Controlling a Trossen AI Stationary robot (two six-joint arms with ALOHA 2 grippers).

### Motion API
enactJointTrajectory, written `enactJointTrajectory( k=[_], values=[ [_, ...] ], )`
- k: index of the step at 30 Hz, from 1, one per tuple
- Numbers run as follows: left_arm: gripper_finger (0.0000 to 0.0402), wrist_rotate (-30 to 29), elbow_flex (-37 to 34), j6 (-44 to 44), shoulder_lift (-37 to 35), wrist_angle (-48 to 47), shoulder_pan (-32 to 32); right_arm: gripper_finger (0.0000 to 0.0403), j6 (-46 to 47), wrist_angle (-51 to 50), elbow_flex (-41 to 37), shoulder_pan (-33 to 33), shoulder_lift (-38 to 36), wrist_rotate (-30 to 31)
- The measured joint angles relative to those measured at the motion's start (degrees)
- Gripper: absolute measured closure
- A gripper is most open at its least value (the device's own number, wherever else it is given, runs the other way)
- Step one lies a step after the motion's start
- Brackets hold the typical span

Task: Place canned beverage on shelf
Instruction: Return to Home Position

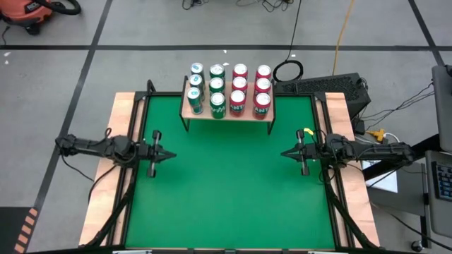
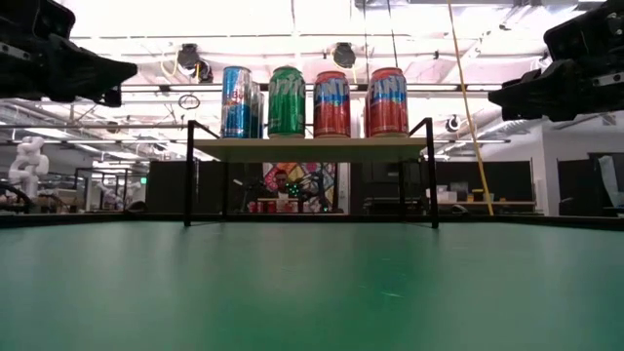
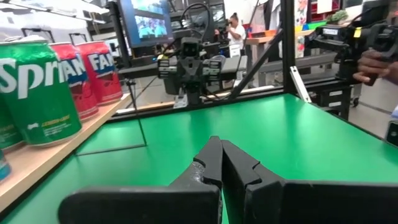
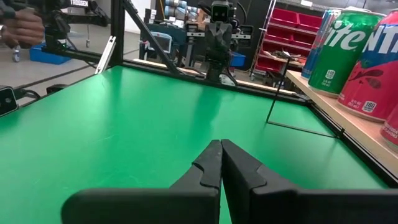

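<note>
Where the wooden shelf (image 1: pixel 245 116) stands at the far edge of the green table (image 1: pixel 233 190), twelve cans (image 1: pixel 217 86) sit upright on it in four rows: blue, green and two red. Nearer, the left gripper (image 1: pixel 171 154) and the right gripper (image 1: pixel 284 152) hover at the table's left and right sides, both closed and empty, tips facing each other.

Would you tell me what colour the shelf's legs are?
Black legs, clearest in the low view.

Bright, even light, probably overhead; strong low-view glare
</note>
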Motion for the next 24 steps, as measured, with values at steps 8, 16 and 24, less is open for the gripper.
enactJointTrajectory(
  k=[8,16,24],
  values=[
    [0.0402,7.5,0.0,-2.8,0.0,-0.3,5.0,0.0403,1.8,0.1,0.0,0.0,0.0,-0.1],
    [0.0402,7.6,0.0,-4.4,0.0,-0.3,5.1,0.0403,4.5,0.1,0.0,0.0,0.0,-0.1],
    [0.0402,6.9,0.0,-6.2,0.0,-0.3,5.1,0.0403,6.0,0.3,0.0,0.0,0.0,-0.1]
  ],
)
